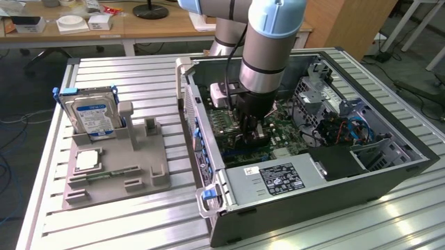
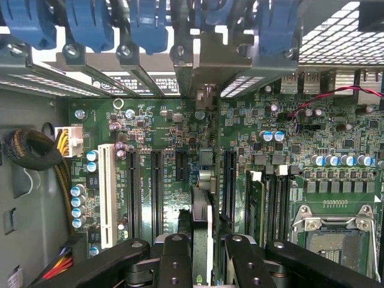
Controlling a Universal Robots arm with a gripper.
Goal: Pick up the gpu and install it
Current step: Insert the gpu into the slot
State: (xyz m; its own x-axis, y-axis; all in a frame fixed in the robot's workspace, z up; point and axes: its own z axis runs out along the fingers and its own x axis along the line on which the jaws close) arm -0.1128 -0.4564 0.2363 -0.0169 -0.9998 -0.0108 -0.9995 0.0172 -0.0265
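The gpu (image 2: 202,201) stands edge-on between the pincer's (image 2: 201,255) two black fingers (image 2: 176,258), which are clenched on it from either side. In the wrist view we see it as a narrow slab running away from the fingers over the green motherboard (image 2: 162,120). It runs in line with the long black expansion slots (image 2: 157,192) and sits between two of them. We cannot tell whether its lower edge is seated in a slot or only close above the board. A white slot (image 2: 107,195) lies further off on one side, and the processor socket (image 2: 333,234) with its metal frame lies on the other. Blue latches (image 2: 90,24) line the case wall beyond the slots.

In the exterior view the arm (image 1: 268,47) reaches straight down into the open computer case (image 1: 389,174). There the pincer (image 1: 255,130) is low over the board, near the grey power supply (image 1: 278,179). The case lies on a ribbed metal worktop (image 1: 125,73). Toward the exterior view's left, well apart from the case, a grey holder (image 1: 149,174) carries a hard drive (image 1: 94,117) standing upright and a memory stick (image 1: 104,175) set on its long edge.
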